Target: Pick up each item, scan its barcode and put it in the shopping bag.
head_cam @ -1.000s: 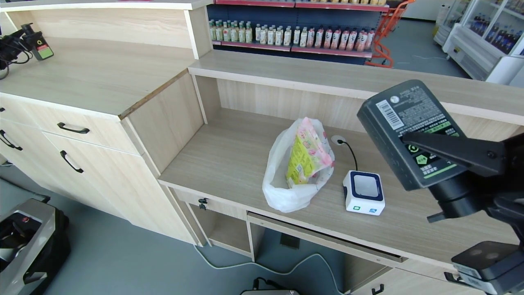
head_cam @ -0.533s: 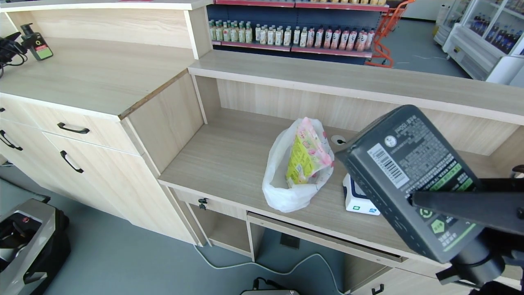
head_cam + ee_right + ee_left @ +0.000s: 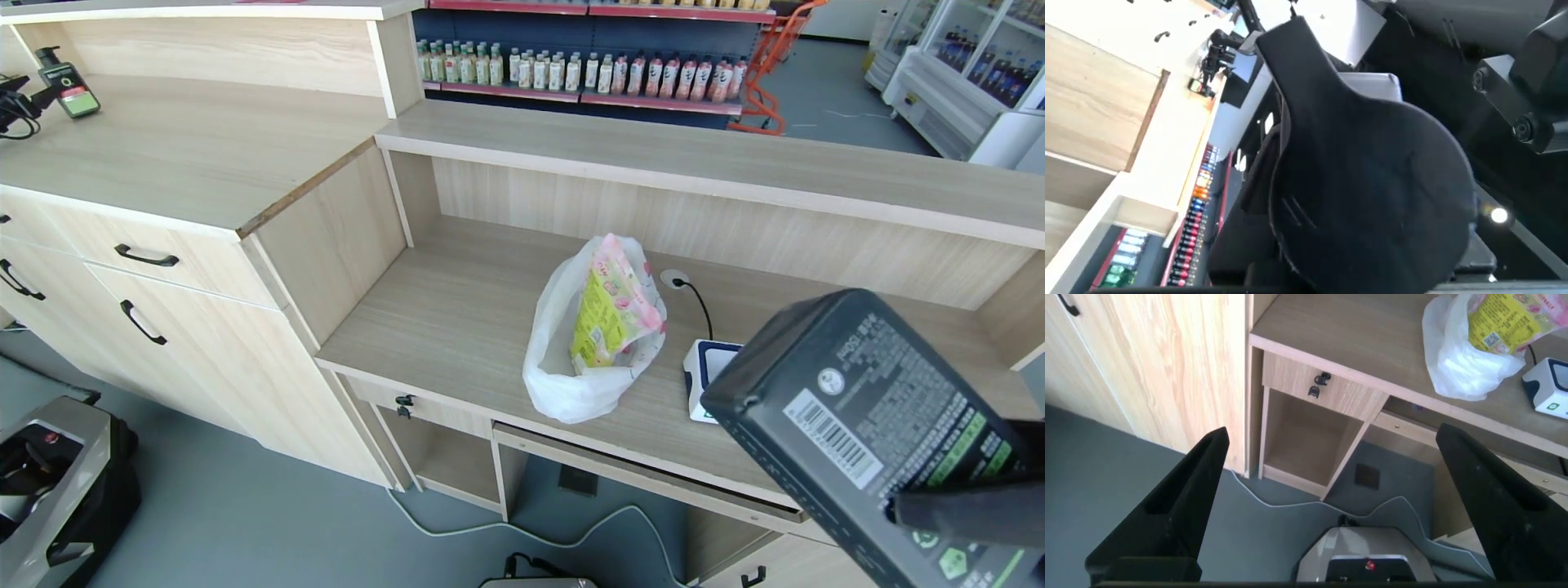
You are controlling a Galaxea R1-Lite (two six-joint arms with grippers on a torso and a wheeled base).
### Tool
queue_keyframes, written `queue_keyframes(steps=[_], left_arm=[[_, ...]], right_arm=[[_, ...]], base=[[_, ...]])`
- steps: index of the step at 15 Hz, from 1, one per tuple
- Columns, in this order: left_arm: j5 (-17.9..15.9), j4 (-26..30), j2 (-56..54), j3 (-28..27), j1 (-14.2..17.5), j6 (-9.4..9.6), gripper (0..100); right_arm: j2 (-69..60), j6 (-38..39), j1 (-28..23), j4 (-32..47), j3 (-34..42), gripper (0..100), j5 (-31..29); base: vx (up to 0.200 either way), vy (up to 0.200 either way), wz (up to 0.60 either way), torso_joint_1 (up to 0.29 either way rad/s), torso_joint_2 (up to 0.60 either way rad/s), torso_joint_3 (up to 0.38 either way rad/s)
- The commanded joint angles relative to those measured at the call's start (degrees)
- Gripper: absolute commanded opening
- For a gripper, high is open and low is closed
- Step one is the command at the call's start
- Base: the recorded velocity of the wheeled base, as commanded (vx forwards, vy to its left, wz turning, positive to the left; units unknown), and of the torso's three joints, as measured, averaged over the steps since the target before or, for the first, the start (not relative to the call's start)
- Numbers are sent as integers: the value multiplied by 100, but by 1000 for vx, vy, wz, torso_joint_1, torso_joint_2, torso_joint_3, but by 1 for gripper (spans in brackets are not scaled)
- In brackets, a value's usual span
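A dark grey box [image 3: 873, 425] with a white barcode label facing up hangs in front of the desk's right part, and my right gripper [image 3: 939, 514] is shut on it. One black finger [image 3: 971, 514] lies across its label. The box covers part of the white scanner [image 3: 704, 371] on the desk. To the scanner's left stands the white shopping bag [image 3: 555, 376] with a pink and yellow snack pack [image 3: 612, 306] in it. My left gripper [image 3: 1343, 506] is open, high over the floor before the desk, with the bag [image 3: 1462, 355] and scanner [image 3: 1550, 380] beyond it.
A raised counter [image 3: 188, 155] with drawers stands to the left, with a small dark pump bottle with a green label at its far end. A ledge [image 3: 653, 155] runs behind the desk. A cable [image 3: 522, 531] trails on the floor under the desk.
My right gripper has carried the dark box nearer, from beside the scanner to in front of it, where it now hides part of the scanner.
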Motion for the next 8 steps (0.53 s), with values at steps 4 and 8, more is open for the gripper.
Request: queue_keyframes(steps=[4,8], left_arm=[[1,2,-2,0,0,-2,100],[1,2,-2,0,0,-2,100]], right_arm=[[-313,-73,-65,184,1,0,130],[-330,-46,-109,263,-25,0,192]], base=[[0,0,0,0,0,0],[0,0,0,0,0,0]])
